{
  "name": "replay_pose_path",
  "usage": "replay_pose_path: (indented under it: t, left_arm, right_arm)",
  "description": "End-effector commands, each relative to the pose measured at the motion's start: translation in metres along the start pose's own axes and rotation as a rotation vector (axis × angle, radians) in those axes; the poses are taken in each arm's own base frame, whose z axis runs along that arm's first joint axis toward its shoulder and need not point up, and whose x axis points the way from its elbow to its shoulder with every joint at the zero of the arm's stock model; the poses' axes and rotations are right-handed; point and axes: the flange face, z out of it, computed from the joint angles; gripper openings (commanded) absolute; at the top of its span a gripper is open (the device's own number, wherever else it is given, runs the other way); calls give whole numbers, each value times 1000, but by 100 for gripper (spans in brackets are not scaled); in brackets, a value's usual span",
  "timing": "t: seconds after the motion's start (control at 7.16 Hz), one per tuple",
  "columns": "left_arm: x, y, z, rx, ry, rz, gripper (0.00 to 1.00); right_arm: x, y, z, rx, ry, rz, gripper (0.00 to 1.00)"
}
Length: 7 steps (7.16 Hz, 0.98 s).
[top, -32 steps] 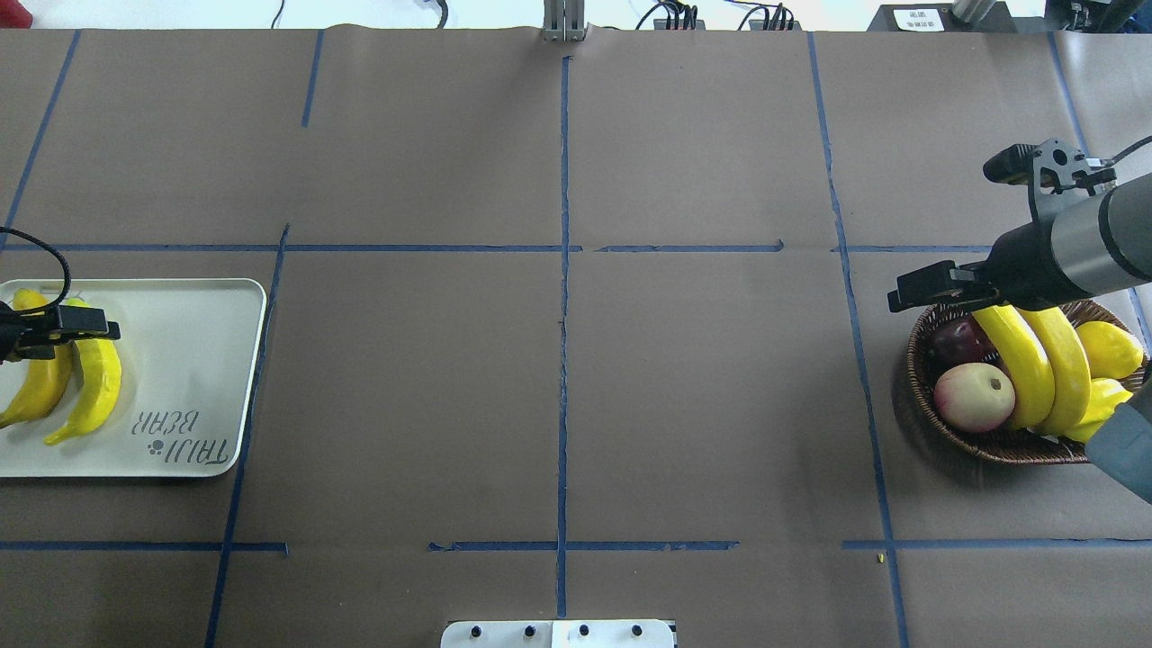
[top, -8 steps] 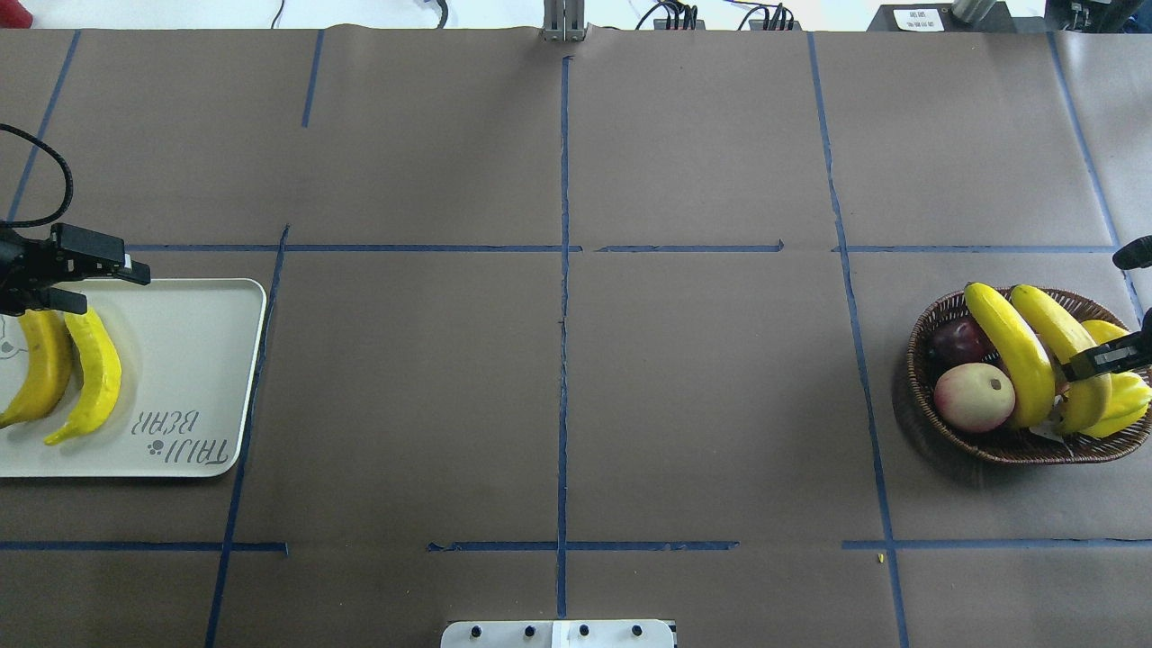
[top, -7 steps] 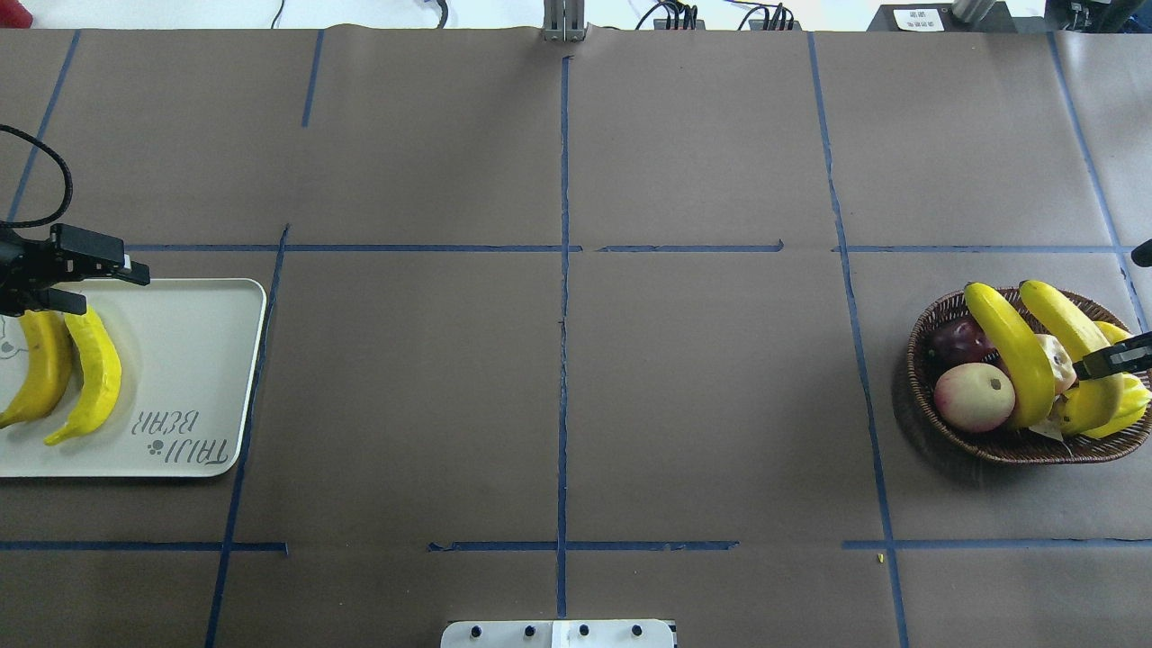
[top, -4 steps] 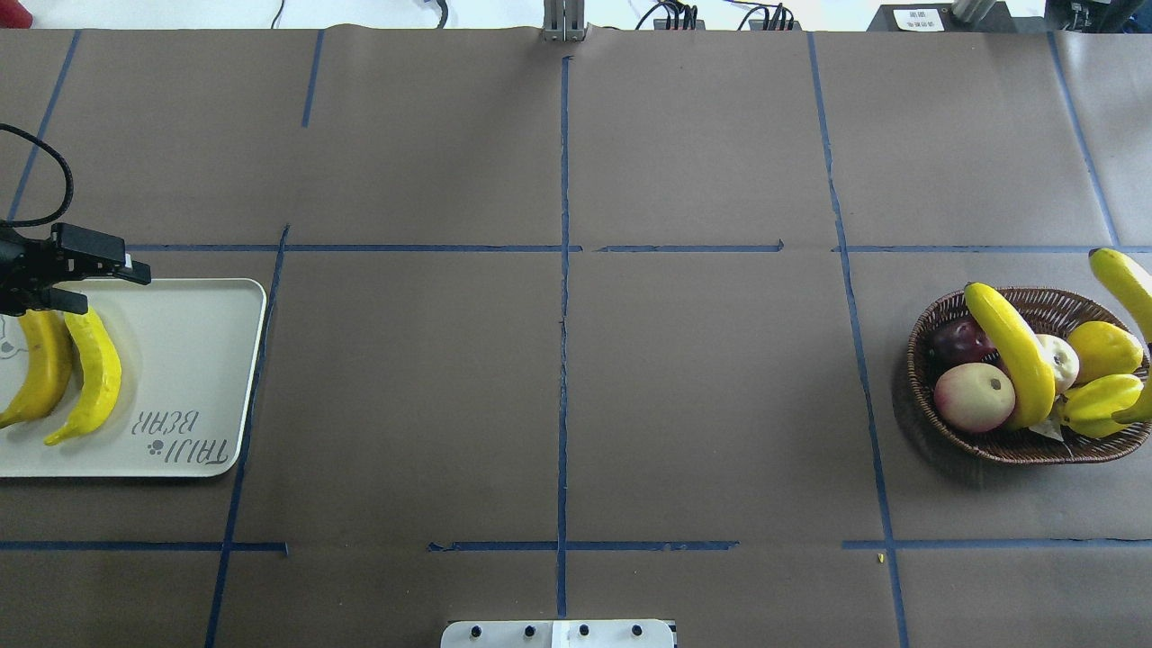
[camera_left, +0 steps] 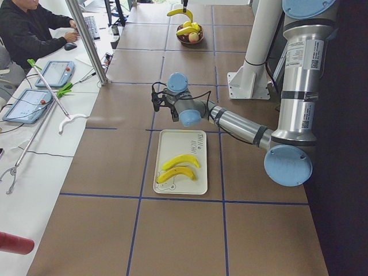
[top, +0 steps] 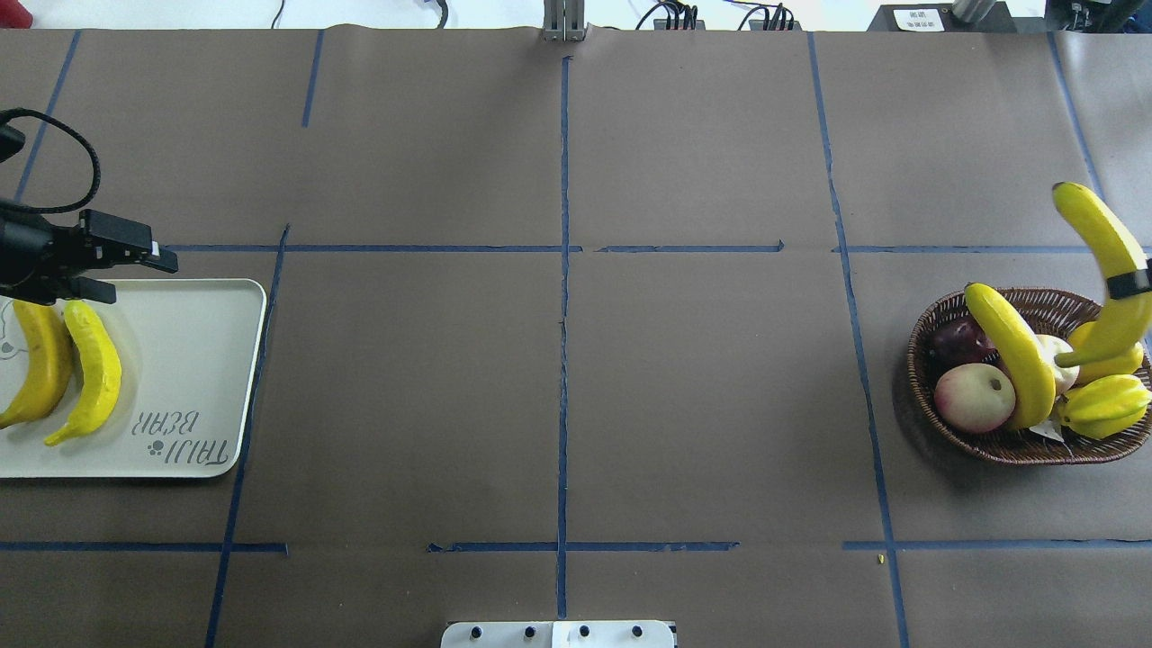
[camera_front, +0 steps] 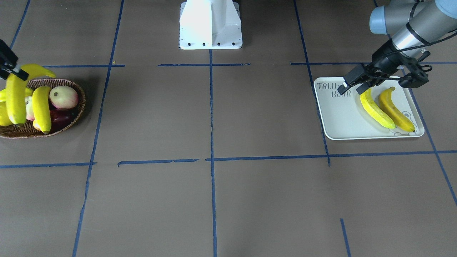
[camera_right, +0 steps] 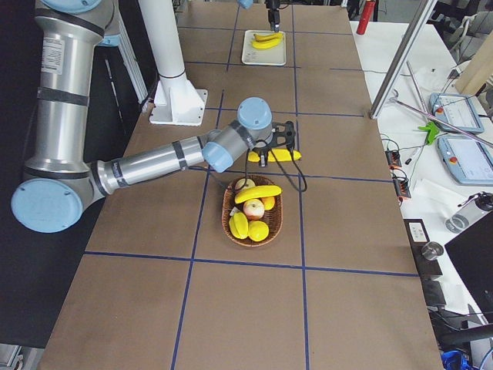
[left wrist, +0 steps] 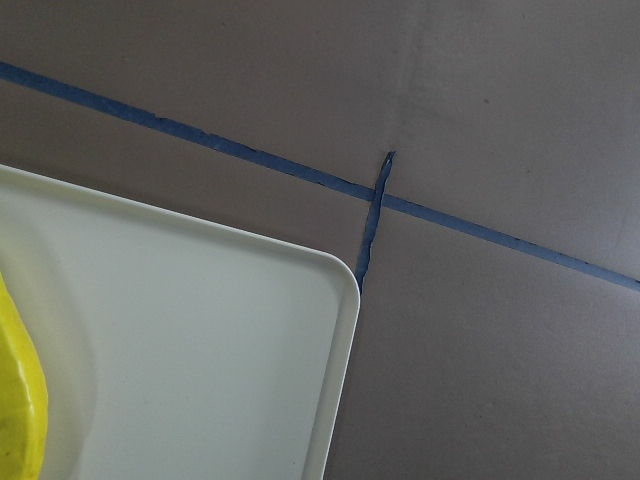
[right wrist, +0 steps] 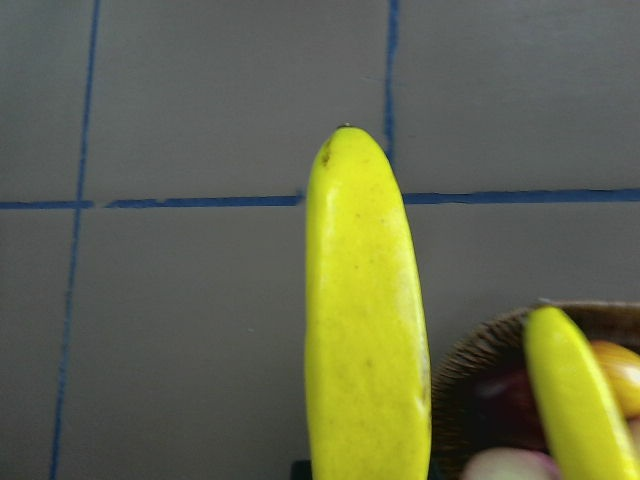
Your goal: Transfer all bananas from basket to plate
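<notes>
Above the basket, the right jaws clamp a banana, seemingly mid-length; left jaws gape.

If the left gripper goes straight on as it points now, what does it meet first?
The left gripper would probably meet the bare table just past the plate corner, near the blue tape, where its wrist view looks. Depth is unclear; perhaps the plate rim.

the left arm and right arm are silver tubes with round pale blue joint caps and black rings at the seams. small printed labels sit on their thick segments. a thin black cable loops at the left wrist. the left gripper is black with a small white mark on one finger. the white base has a row of dark screws along its foot.
</notes>
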Motion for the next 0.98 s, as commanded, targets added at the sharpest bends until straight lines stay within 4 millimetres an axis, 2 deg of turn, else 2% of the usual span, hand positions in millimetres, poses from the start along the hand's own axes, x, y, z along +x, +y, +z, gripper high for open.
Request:
replay_pose_path:
  t: [0.0,0.14,0.28,0.42,0.56,0.84]
  left_arm:
    - [78,8,31,-23,77,-80,100]
    - [114,14,36,-43,117,-106,100]
    - [147,20,35,-58,155,-145,99]
    - [173,22,35,-57,184,-157,99]
    - [186,22,40,-65,191,-153,99]
    - [218,41,59,-110,204,-123,99]
  right_arm:
    - [-136,-2,68,28,-55,73,1]
    - [-179,17,92,43,-114,56,1]
    - [-212,49,124,63,-173,76,1]
    - [-246,88,160,112,-215,51,1]
    - [-278,113,178,96,-250,14,1]
    - [-306,144,197,99,-265,-11,1]
